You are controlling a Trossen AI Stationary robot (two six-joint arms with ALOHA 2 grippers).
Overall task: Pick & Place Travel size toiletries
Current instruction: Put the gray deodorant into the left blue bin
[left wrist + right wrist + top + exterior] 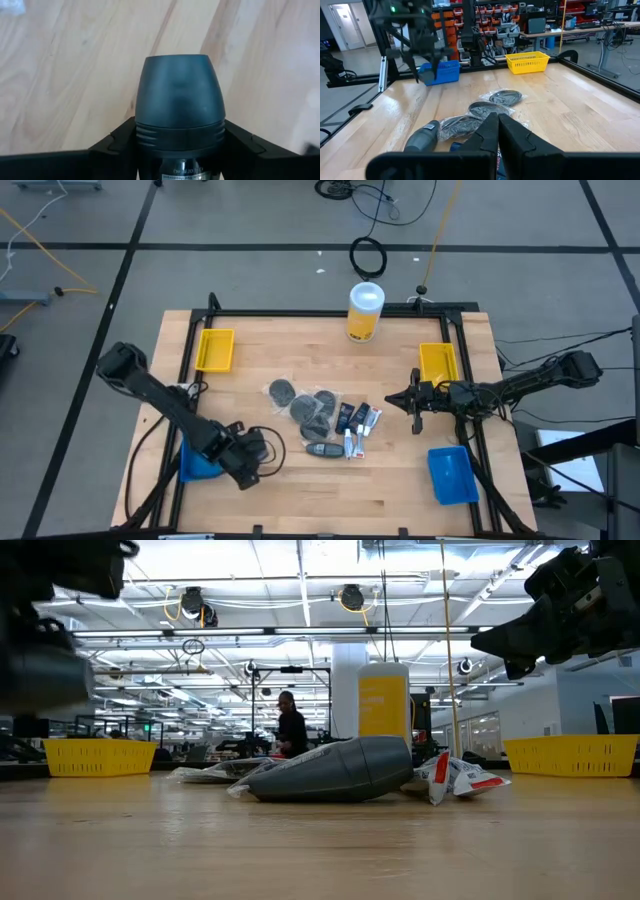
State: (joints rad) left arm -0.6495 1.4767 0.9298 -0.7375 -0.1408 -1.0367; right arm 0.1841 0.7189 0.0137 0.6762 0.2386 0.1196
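Note:
Most of the travel size toiletries lie in a pile (322,420) at mid-table: wrapped dark discs (505,96), a dark grey bottle (340,770) on its side, and white tubes (460,775). My left gripper (245,468) hangs above the table's near left part, beside a blue bin (197,462), shut on another dark grey bottle (179,95). My right gripper (415,402) hovers shut and level to the right of the pile, with nothing in it. My left gripper pinches the bottle between its two fingers (117,145), on the body just behind the ribbed collar (180,132) of the cap. The fingers slant steeply down. The cap end sticks out beyond the fingertips, and the bottle is lifted clear of the wooden table.
A large yellow cylinder with a white lid (365,310) stands at the far edge. Yellow bins sit far left (215,350) and right (438,362). A second blue bin (452,473) is near right. A black frame (300,312) borders the table.

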